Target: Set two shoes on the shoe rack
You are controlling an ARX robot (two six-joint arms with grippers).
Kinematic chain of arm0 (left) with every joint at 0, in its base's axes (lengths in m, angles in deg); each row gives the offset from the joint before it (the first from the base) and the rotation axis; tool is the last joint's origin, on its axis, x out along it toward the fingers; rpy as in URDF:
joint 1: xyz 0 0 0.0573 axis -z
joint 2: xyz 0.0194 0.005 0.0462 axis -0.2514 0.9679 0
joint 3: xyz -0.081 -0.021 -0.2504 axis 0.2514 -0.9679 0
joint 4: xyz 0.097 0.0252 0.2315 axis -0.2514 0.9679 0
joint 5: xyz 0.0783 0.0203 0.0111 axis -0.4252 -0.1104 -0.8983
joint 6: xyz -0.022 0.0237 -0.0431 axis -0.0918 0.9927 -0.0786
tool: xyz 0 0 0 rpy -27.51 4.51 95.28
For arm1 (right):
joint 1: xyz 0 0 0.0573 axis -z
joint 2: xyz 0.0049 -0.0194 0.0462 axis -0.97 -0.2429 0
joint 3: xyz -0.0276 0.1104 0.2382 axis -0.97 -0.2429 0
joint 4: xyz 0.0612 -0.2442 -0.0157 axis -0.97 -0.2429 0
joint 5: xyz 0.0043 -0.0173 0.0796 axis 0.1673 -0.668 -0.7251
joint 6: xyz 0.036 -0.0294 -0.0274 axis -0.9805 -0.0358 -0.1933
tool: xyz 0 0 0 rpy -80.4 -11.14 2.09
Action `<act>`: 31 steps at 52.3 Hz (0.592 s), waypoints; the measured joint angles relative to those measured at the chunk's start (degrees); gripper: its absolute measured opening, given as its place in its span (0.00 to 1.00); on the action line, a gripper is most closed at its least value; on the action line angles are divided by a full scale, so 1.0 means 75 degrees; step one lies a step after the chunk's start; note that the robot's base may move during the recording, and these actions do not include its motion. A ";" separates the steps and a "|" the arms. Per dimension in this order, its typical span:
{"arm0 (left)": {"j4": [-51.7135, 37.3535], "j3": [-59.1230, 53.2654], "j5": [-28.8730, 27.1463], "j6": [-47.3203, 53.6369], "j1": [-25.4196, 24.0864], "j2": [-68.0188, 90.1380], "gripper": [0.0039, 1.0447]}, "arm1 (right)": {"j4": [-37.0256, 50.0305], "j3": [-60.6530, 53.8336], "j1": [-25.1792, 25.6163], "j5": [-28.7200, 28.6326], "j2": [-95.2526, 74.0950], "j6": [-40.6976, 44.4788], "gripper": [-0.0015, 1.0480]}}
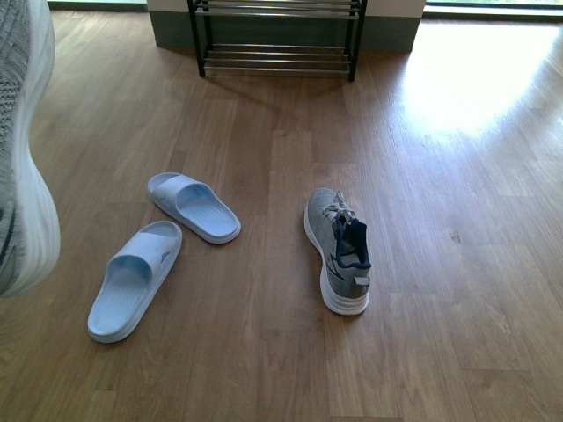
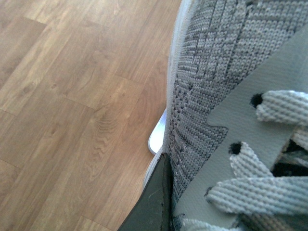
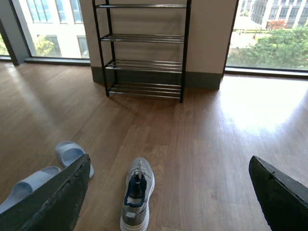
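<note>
Left gripper (image 2: 161, 195) closed on a grey sneaker (image 1: 19, 149), lifted clear of the floor (image 1: 457, 264). Right gripper (image 3: 169, 161) spread wide, holding nothing. Other sneaker (image 1: 339, 251) mid-floor, slippers (image 1: 135, 280) just left of it. Shoe rack (image 1: 277, 40) against the floor's far edge, open boards in between.

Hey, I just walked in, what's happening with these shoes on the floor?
The left gripper holds one grey sneaker up off the floor. The other grey sneaker lies on the floor, with two pale blue slippers to its left. The right gripper is open and empty. The shoe rack by the far wall has no shoes on it yet.
</note>
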 joint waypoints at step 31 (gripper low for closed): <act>-0.0175 -0.1180 -0.1865 0.0096 0.0889 -0.1740 0.02 | 0.0000 0.0000 0.0000 0.0000 0.0000 0.0003 0.91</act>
